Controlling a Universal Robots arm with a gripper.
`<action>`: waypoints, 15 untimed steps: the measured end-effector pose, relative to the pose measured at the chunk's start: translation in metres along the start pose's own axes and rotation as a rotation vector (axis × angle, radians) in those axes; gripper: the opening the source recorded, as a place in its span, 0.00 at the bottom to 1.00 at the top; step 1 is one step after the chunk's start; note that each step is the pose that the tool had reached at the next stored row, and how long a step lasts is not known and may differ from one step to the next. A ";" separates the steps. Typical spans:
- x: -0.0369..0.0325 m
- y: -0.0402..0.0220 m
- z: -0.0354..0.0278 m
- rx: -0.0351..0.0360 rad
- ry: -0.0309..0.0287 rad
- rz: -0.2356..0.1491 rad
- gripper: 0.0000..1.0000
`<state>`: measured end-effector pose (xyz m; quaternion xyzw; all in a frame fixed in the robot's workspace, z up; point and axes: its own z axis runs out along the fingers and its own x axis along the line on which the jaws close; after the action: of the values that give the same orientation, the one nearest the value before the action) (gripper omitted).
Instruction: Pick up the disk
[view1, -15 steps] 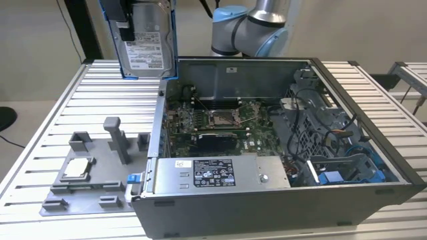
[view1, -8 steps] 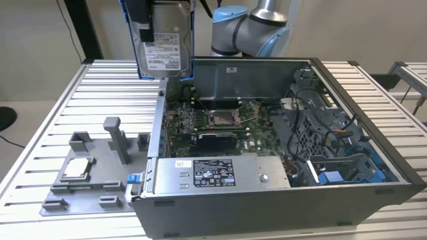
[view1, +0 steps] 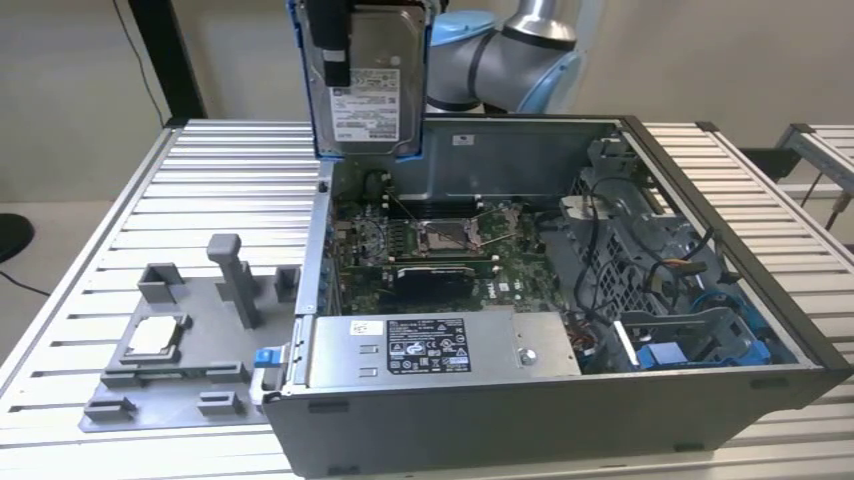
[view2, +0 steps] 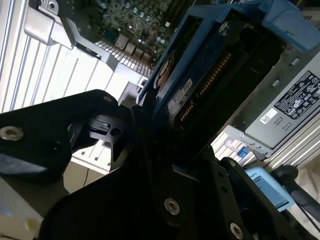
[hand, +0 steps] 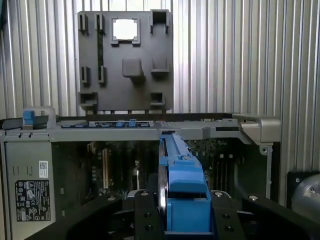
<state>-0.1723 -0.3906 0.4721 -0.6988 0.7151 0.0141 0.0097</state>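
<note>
A robot arm (view1: 514, 55) holds the disk (view1: 367, 85) up in the air over an open computer case (view1: 534, 420). In the exterior view the disk stands on edge near the top of the scene, above the far side of the case and toward the exterior view's left. Its white label faces the camera, and a bright blue frame runs along its sides.

The claw (hand: 184, 217) is clamped on the disk. In the first wrist view, black fingers (hand: 145, 217) press against both sides of the blue frame, with the disk (hand: 184, 182) seen edge-on between them. The second wrist view shows the disk (view2: 200, 85) tilted across the picture, gripped in the black claw (view2: 167, 150).

Below, the case lies on its side with its cover off, showing a green circuit board (view1: 427, 240) and a grey box (view1: 441, 345) with a white sticker. The case rests on a ribbed metal tabletop (view1: 200, 180). Beside the case, on the exterior view's left, sits a grey tray (view1: 200, 390) with raised slots. A small square chip (view1: 154, 335) lies in one of its pockets.
</note>
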 end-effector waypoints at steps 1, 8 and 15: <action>-0.0002 -0.0048 0.0004 0.0000 -0.0002 0.000 0.00; -0.0017 -0.0365 0.0030 0.0006 -0.0004 0.000 0.00; -0.0042 -0.0682 0.0040 0.0007 -0.0016 0.000 0.00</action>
<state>-0.1041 -0.3878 0.4678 -0.6988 0.7151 0.0144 0.0106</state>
